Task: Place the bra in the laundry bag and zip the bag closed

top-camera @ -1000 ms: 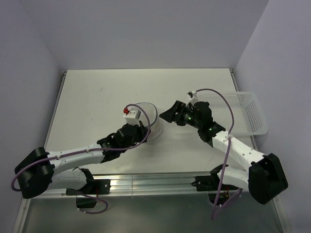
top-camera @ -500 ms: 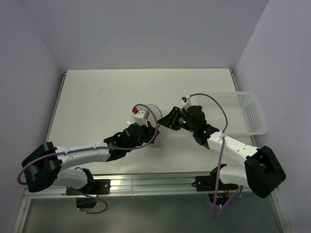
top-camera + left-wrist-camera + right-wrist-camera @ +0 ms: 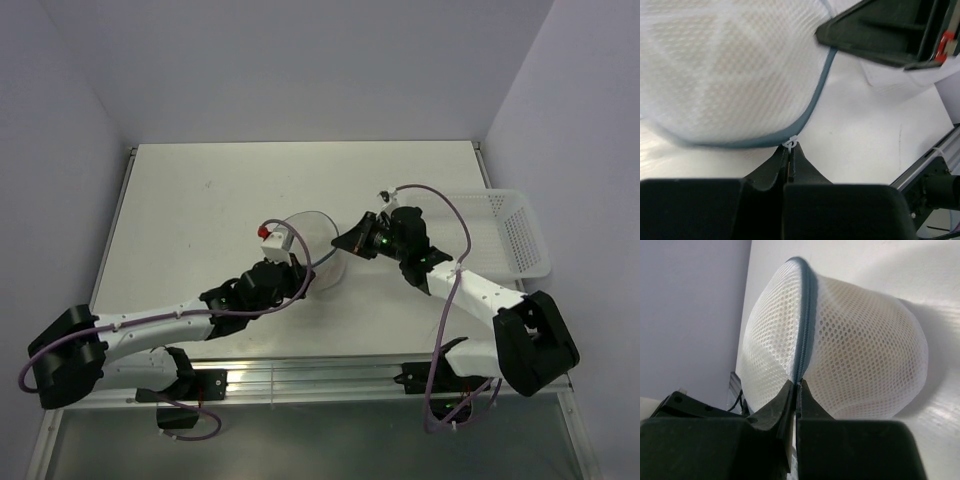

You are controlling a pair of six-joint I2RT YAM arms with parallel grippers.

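The left gripper (image 3: 791,151) is closed, its two black fingers pressed together with almost no gap. A small white loop (image 3: 791,142) at the bag's rim is nipped at their tips. The right gripper (image 3: 797,390) is likewise closed, and the lower end of the zip (image 3: 804,315) is pinched between its tapered black tips.

The bag (image 3: 322,238) is seen on the table (image 3: 200,200), between the two grippers and touched by both, the left at its near side and the right at its far right side. It is a rounded dome of translucent white mesh. The mesh is fine and woven-looking in the left wrist view and shows as open honeycomb holes in the right wrist view. The zip is a narrow blue-grey band that curves over the dome, and it appears closed where it can be seen. The bra (image 3: 865,365) is made out only as a pale beige mass through the mesh, inside the bag.

A white plastic lattice basket (image 3: 515,235) is set at the right edge of the matt white table, well apart from the bag.
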